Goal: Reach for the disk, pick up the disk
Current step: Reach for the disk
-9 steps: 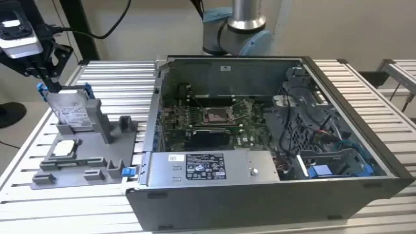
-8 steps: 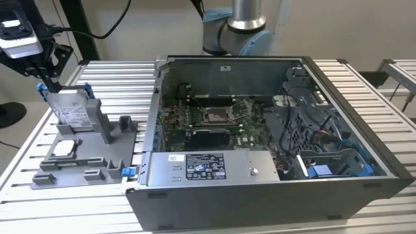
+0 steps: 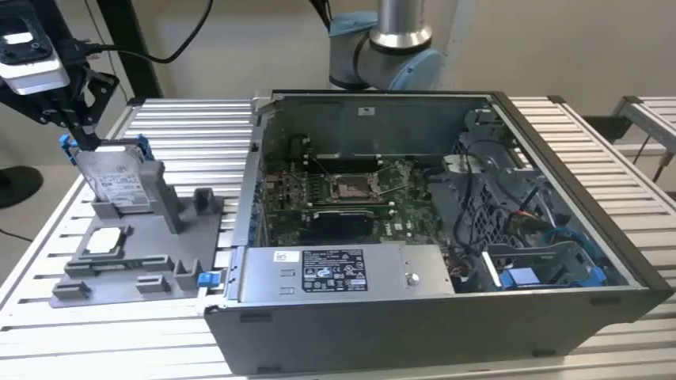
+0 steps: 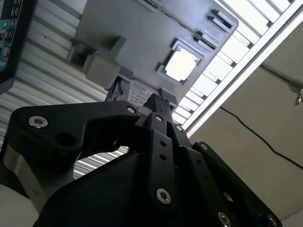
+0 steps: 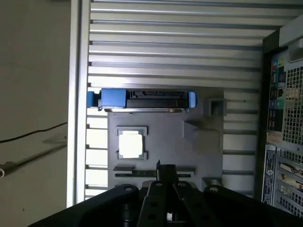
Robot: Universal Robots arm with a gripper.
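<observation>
The disk point(image 3: 114, 178) stands on edge in a grey holder point(image 3: 158, 207) at the exterior view's left. It is silver with a white label and a blue bracket. My gripper point(image 3: 76, 136) hangs just above its upper left corner, the thin black fingers pressed together with nothing between them. In the first wrist view the disk point(image 5: 142, 99) is seen edge-on from above, apart from my gripper point(image 5: 165, 169). In the second wrist view my gripper point(image 4: 156, 101) points down at a bit of the disk's label point(image 4: 136, 92).
A small square chip point(image 3: 106, 240) lies in the grey holder in front of the disk. An open computer case point(image 3: 423, 237) with a long grey box point(image 3: 338, 273) fills the middle of the slatted metal table point(image 3: 190, 127). The table's edge point(image 5: 78, 118) runs close by the holder.
</observation>
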